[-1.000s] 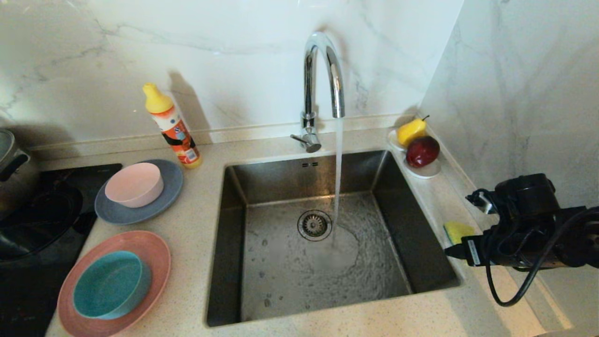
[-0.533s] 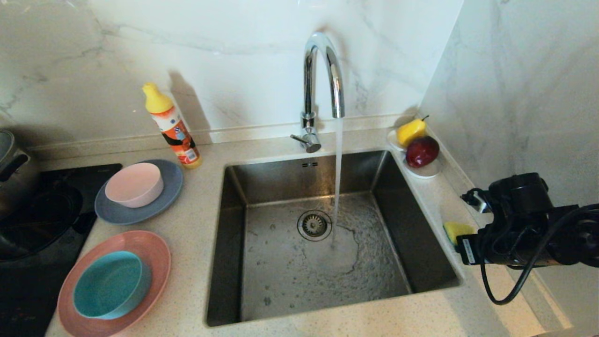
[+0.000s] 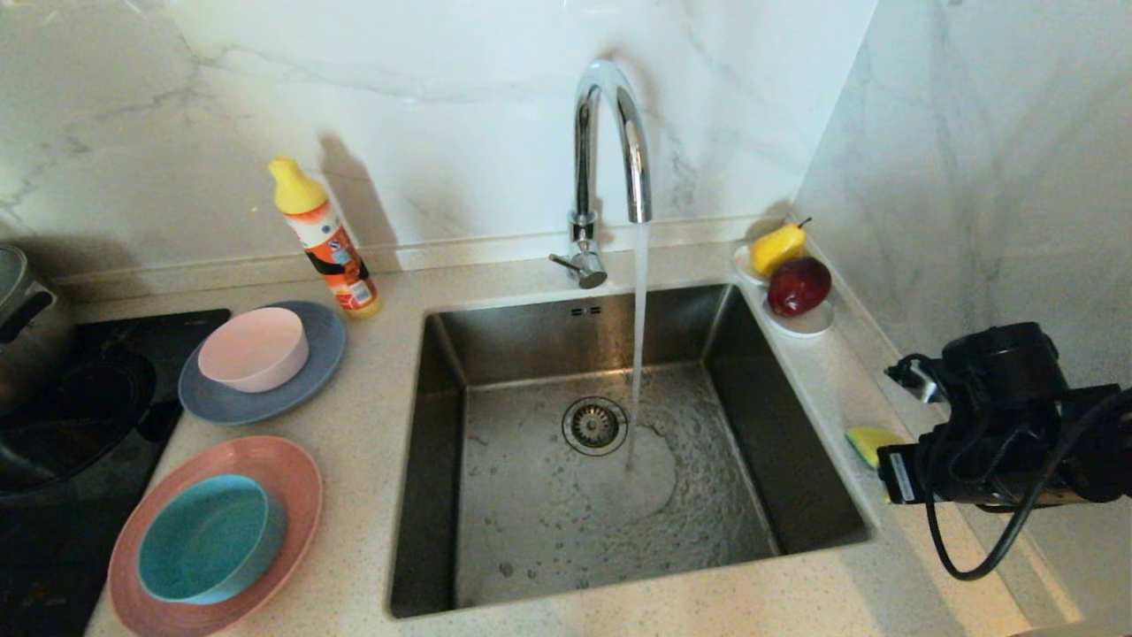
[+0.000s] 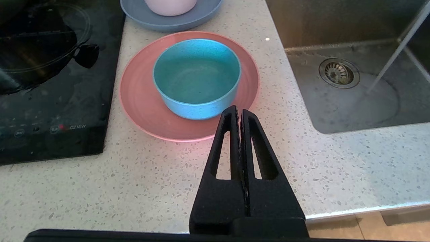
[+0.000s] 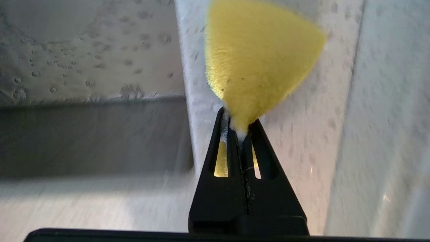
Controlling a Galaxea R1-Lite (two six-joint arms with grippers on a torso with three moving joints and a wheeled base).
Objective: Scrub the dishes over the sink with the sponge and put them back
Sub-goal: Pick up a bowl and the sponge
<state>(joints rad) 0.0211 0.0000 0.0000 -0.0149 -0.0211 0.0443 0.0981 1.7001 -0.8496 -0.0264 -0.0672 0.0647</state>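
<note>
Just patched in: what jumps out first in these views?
Water pours from the faucet into the sink, splashing beside the drain. On the counter to the sink's right, the right gripper has its fingers pinched shut on the yellow sponge. To the sink's left, the teal bowl sits on the pink plate, untouched.

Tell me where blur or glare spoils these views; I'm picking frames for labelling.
Head view: sharp, with bright highlights on the faucet and a soft shadow behind the bottle. Left wrist view: crisp, reflections on the cooktop. Right wrist view: the sponge in the right tool looks soft, and the counter is smeared.
</note>
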